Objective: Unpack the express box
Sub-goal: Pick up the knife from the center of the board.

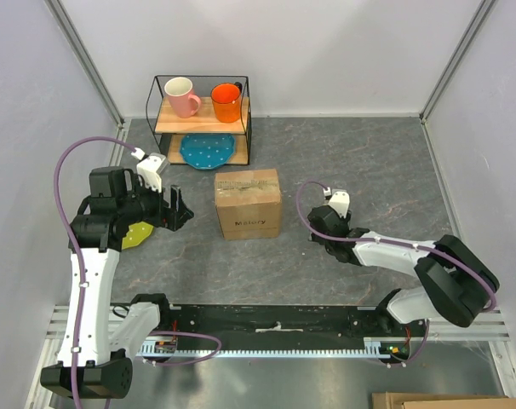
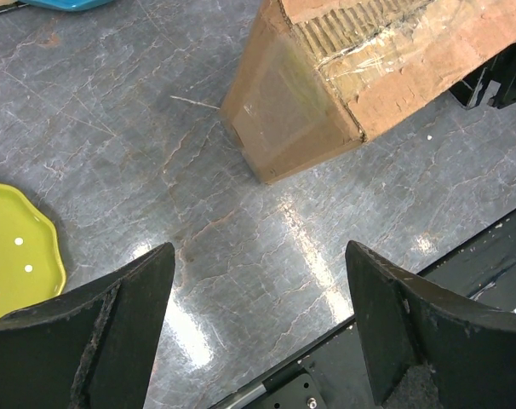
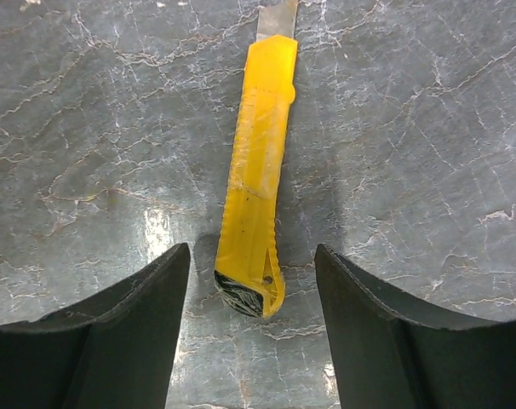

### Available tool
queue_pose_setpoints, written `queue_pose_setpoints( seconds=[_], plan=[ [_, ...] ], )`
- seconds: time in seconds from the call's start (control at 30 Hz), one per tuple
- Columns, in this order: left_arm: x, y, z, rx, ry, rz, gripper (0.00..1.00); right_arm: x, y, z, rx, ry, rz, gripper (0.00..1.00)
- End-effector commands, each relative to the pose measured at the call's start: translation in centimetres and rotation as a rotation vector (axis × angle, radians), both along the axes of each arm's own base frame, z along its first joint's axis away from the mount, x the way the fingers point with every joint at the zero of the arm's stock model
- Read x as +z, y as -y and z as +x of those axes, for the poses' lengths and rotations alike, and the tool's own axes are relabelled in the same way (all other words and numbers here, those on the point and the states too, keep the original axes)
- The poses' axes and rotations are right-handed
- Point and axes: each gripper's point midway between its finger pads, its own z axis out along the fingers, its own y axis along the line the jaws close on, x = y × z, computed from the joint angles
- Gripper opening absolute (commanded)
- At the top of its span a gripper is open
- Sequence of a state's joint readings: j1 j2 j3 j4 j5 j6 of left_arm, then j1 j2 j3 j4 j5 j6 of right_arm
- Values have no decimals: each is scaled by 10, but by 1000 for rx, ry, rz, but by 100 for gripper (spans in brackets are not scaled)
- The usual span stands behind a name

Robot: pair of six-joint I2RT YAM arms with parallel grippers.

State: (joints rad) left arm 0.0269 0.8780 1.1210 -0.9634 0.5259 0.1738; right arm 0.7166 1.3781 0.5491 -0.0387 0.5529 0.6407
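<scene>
The express box (image 1: 248, 203), a brown carton with taped top flaps, stands in the middle of the table. The left wrist view shows its near corner (image 2: 326, 94). My left gripper (image 1: 180, 210) hovers to the left of the box, pointing at it, open (image 2: 258, 249) with nothing between its fingers. My right gripper (image 1: 316, 230) is low over the table to the right of the box. It is open (image 3: 252, 248), and its fingers straddle the handle end of a yellow utility knife (image 3: 258, 187) that lies flat, with a gap on each side. The knife's blade (image 3: 277, 17) points away.
A wire shelf (image 1: 245, 111) at the back holds a pink mug (image 1: 181, 95), an orange mug (image 1: 226, 102) and a blue plate (image 1: 207, 150). A yellow-green plate (image 1: 137, 234) lies under the left arm. A black rail (image 1: 275, 328) runs along the near edge.
</scene>
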Motion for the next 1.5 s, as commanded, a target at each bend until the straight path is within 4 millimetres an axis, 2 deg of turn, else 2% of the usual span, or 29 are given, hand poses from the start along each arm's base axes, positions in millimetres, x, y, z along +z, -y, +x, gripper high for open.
queue_pose_setpoints(
  seconds=[0.0, 0.1, 0.27, 0.47, 0.5, 0.57, 0.6, 0.63, 0.67, 0.7, 0.73, 0.8, 0.83, 0.87, 0.9, 0.93, 0.97, 1.0, 1.03, 1.07, 1.1, 1.13, 1.17, 1.23, 1.33, 1.47],
  plan=[
    [11, -2, -1, -10, 49, 22, 88, -4, -9, 6, -12, 26, 46, 68],
    [11, -1, -2, -14, 49, 20, 88, -11, -9, 7, -13, 15, 35, 65],
    [12, -3, -3, -6, 50, 26, 89, -17, -8, 6, -9, 11, 29, 53],
    [13, -1, -10, -40, 66, 34, 94, -19, -6, 2, 5, 4, 21, 33],
    [16, 0, -11, -46, 79, 33, 94, -15, -7, 1, 12, 8, 30, 26],
    [23, 5, -15, -73, 117, 23, 94, -8, -7, 0, 21, 7, 31, 19],
    [28, 6, -15, -81, 143, 20, 95, 6, -10, 2, 25, 31, 56, 16],
    [34, 10, -16, -108, 169, 7, 95, 10, -9, -3, 46, 13, 51, 14],
    [41, 13, -20, -133, 213, 7, 95, 23, -14, -1, 63, 32, 74, 13],
    [47, 17, -23, -162, 244, 2, 99, 46, -19, 0, 85, 71, 115, 13],
    [56, 25, -27, -213, 287, -22, 100, 55, -26, -6, 133, 54, 142, 12],
    [72, 32, -36, -276, 378, -25, 100, 102, -38, -6, 206, 121, 209, 11],
    [81, 40, -42, -335, 428, -44, 100, 112, -38, -13, 234, 105, 210, 11],
    [82, 43, -44, -376, 475, -28, 100, 142, -50, -14, 304, 133, 246, 11],
    [88, 46, -52, -403, 529, -26, 100, 162, -52, -17, 334, 148, 265, 10],
    [98, 52, -53, -445, 606, -32, 100, 166, -51, -27, 363, 108, 251, 9],
    [92, 55, -55, -463, 609, -54, 100, 198, -64, -32, 432, 126, 313, 9],
    [94, 58, -59, -486, 635, -63, 100, 208, -69, -38, 467, 117, 334, 8],
    [99, 66, -71, -552, 682, -85, 100, 214, -73, -48, 508, 85, 354, 8],
    [97, 69, -74, -592, 712, -93, 100, 233, -77, -50, 532, 103, 388, 8],
    [99, 72, -77, -614, 737, -99, 100, 242, -89, -64, 600, 70, 451, 8],
    [102, 76, -90, -663, 779, -111, 100, 247, -91, -71, 630, 51, 473, 7],
    [100, 79, -91, -690, 821, -108, 100, 261, -95, -77, 661, 57, 502, 7],
    [102, 82, -107, -742, 910, -89, 100, 270, -100, -93, 732, 14, 539, 7],
    [97, 83, -111, -772, 987, -51, 100, 297, -109, -117, 851, -3, 616, 7],
    [89, 87, -120, -858, 1041, -28, 98, 304, -118, -136, 931, -69, 686, 7]
  ],
)
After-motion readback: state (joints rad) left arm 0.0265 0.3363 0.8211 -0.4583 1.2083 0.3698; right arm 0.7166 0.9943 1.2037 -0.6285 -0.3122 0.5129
